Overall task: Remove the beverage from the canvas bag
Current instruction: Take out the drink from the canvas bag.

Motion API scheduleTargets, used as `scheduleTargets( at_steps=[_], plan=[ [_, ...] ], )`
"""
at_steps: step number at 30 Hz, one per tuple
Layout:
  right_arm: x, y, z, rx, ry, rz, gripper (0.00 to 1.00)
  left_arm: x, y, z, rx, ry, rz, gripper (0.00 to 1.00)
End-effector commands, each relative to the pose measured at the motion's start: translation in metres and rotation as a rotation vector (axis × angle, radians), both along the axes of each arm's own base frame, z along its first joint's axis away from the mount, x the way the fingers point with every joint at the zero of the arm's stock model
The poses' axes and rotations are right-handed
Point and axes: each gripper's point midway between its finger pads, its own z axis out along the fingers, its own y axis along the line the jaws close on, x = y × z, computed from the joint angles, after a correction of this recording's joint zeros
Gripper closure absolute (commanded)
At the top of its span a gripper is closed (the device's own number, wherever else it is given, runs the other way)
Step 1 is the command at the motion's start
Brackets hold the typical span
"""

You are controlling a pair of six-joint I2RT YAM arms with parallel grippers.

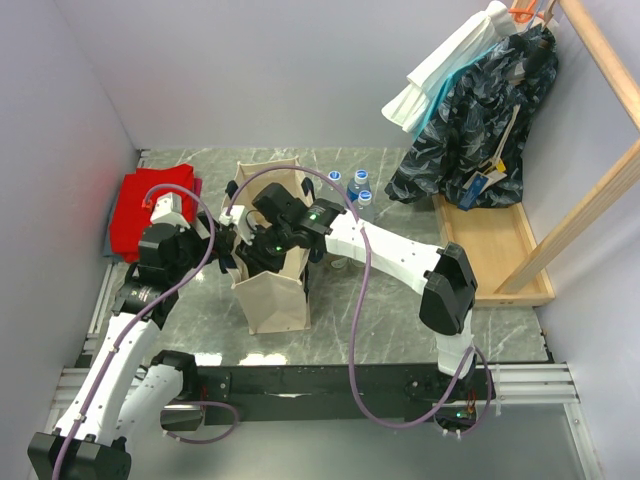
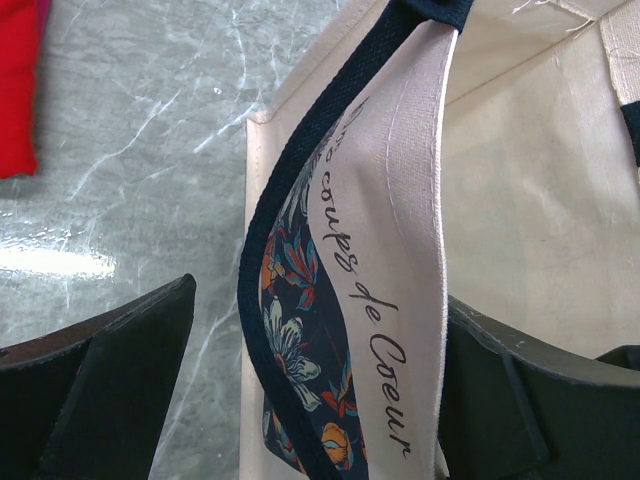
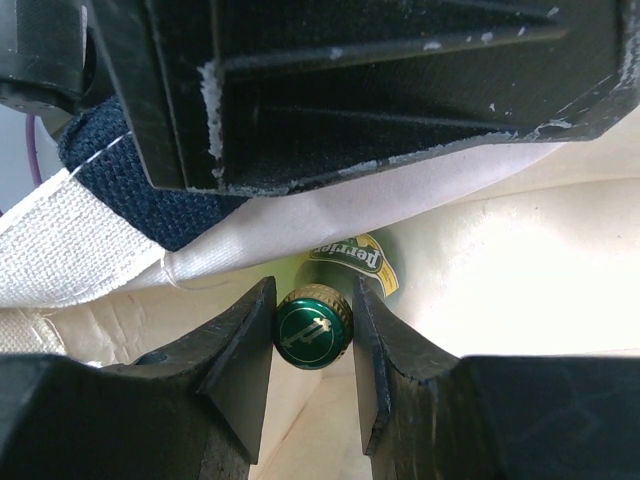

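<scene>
The canvas bag (image 1: 275, 295) stands upright on the table between my two arms, its mouth open at the top. My right gripper (image 3: 313, 335) reaches down inside it and is shut on the green cap of the beverage (image 3: 312, 328), a green Perrier bottle standing in the bag. In the top view my right gripper (image 1: 262, 235) is over the bag's mouth and the bottle is hidden. My left gripper (image 2: 320, 300) is open and straddles the bag's side wall (image 2: 400, 230) and navy strap (image 2: 300, 180). The right finger touches the fabric; a gap shows at the left finger.
A red folded cloth (image 1: 150, 210) lies at the back left by the wall. Three small water bottles (image 1: 355, 185) stand to the right of the bag. A wooden clothes rack base (image 1: 500, 250) with hanging garments (image 1: 480, 110) fills the back right.
</scene>
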Motion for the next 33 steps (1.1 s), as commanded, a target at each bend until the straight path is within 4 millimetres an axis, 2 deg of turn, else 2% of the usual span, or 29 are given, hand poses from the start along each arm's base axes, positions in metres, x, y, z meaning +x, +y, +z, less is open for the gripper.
scheduleTargets(
  at_steps=[1, 9, 17, 23, 33],
  plan=[
    [0.006, 0.001, 0.047, 0.089, -0.086, -0.028, 1.0, 0.003, -0.002, 0.015, 0.002, -0.05, -0.014, 0.04],
    [0.007, -0.002, 0.053, 0.091, -0.104, -0.044, 1.0, 0.002, -0.002, 0.016, 0.002, -0.053, -0.014, 0.04],
    [0.012, -0.004, 0.068, 0.12, -0.138, -0.072, 1.0, 0.002, -0.003, 0.017, -0.001, -0.055, -0.017, 0.04],
    [0.018, -0.004, 0.066, 0.116, -0.16, -0.101, 1.0, 0.002, -0.003, 0.017, 0.0, -0.056, -0.017, 0.04],
    [0.033, -0.008, 0.09, 0.143, -0.244, -0.158, 1.0, 0.003, -0.003, 0.015, 0.002, -0.048, -0.021, 0.04]
  ],
)
